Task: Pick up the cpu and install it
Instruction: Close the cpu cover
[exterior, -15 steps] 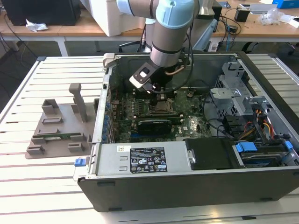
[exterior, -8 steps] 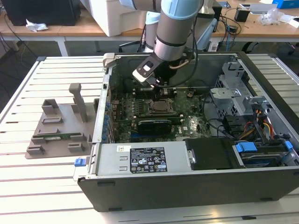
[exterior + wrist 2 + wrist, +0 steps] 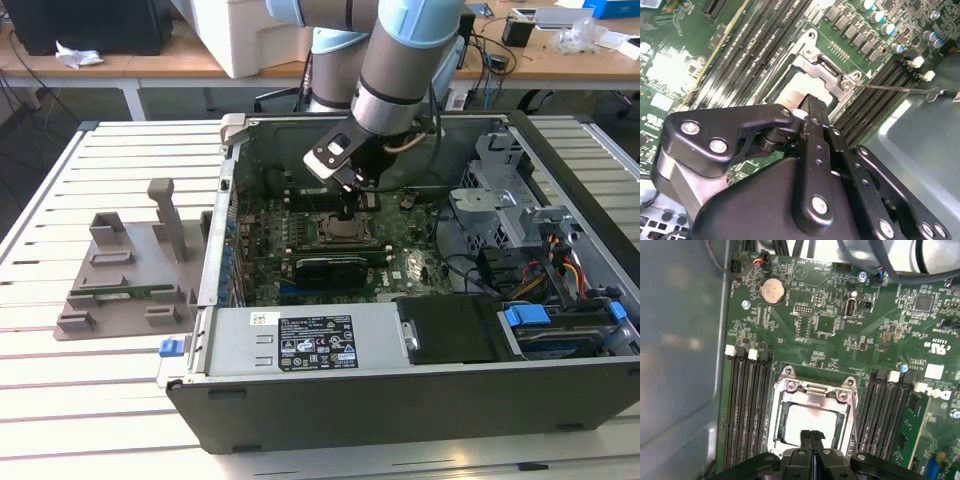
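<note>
The cpu (image 3: 809, 416) is a pale silver square lying flat inside the metal socket frame (image 3: 812, 386) on the green motherboard. It shows again in the second wrist view as the cpu (image 3: 790, 92), partly hidden behind the black fingers. My gripper (image 3: 810, 436) hangs directly over the chip with its two fingertips pressed together and nothing between them; whether they touch the chip I cannot tell. In the exterior view my gripper (image 3: 347, 207) points down into the open computer case, right above the socket (image 3: 340, 232).
Black memory slots (image 3: 747, 410) flank the socket on both sides. A black card (image 3: 325, 268) lies in front of the socket, with the power supply (image 3: 300, 340) nearer still. Cables and a drive cage (image 3: 520, 230) fill the case's right. A grey fixture (image 3: 130, 270) stands outside on the slatted table.
</note>
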Motion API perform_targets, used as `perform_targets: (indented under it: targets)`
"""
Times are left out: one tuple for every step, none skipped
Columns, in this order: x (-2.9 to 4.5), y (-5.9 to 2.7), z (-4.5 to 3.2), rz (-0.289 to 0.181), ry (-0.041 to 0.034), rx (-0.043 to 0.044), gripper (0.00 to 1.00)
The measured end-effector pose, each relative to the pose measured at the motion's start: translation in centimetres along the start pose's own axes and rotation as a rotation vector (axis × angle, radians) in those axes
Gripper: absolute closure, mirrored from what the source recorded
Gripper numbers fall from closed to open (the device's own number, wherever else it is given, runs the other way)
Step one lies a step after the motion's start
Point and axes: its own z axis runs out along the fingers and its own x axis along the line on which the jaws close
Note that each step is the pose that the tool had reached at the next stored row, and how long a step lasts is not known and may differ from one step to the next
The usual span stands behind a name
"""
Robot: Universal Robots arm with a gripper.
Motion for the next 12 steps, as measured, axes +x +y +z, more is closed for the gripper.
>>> perform_targets:
  targets:
    - [0.01, -0.01, -0.11, 0.001, -0.0042, 0.0009, 0.89]
    - [0.04, -0.06, -0.41, 0.003, -0.0146, 0.0024, 0.89]
    - [0.07, -0.09, -0.65, 0.005, -0.0251, 0.0039, 0.89]
    - [0.13, -0.18, -1.19, 0.009, -0.0474, 0.0072, 0.89]
    - [0.20, -0.27, -1.81, 0.011, -0.0624, 0.0096, 0.89]
    - [0.31, -0.41, -2.67, 0.013, -0.0716, 0.0109, 0.89]
    - [0.46, -0.60, -3.87, 0.014, -0.0747, 0.0113, 0.89]
    - [0.46, -0.61, -3.89, 0.014, -0.0745, 0.0113, 0.89]
    - [0.47, -0.61, -3.90, 0.014, -0.0745, 0.0112, 0.89]
    - [0.47, -0.61, -3.93, 0.014, -0.0749, 0.0114, 0.89]
    - [0.47, -0.61, -3.93, 0.014, -0.0748, 0.0108, 0.89]
    - [0.47, -0.62, -3.93, 0.013, -0.0759, 0.0050, 0.89]
